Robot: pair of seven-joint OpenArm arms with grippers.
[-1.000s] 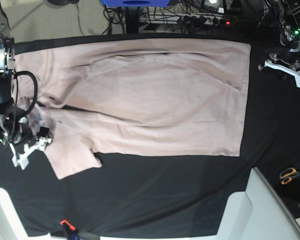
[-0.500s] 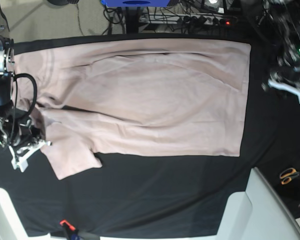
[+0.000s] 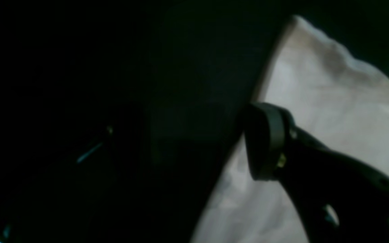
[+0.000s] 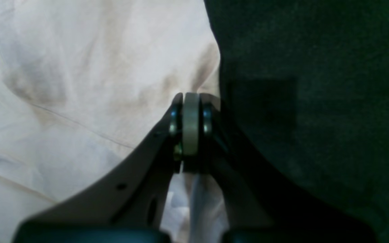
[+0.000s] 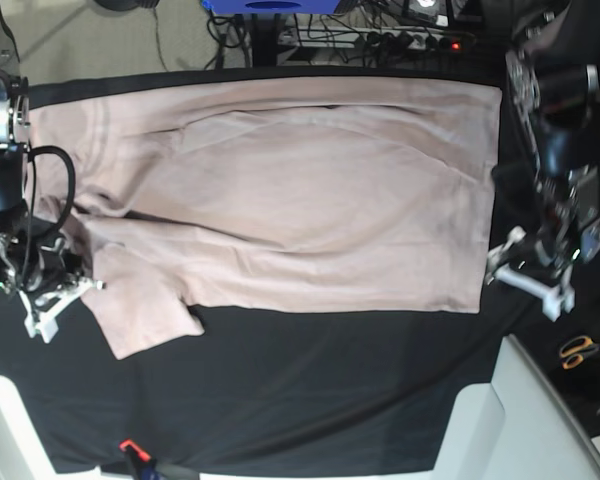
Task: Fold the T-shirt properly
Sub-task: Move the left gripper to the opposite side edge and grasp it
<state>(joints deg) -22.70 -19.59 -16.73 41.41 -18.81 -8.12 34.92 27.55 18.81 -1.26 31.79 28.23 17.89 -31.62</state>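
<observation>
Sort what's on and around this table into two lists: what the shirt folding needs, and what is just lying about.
Needed:
T-shirt
right end effector, shut on the sleeve edge
left end effector, open at the hem

Lying about:
scissors
power strip
black table cover

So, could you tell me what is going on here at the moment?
A two-armed robot is folding a pale pink T-shirt spread on a table with a black cover. The right end effector is shut on the shirt's fabric beside the sleeve. The left end effector sits at the hem corner with its jaws apart, one finger over the shirt's edge, not yet gripping. No fold of that lower edge has begun.
</observation>
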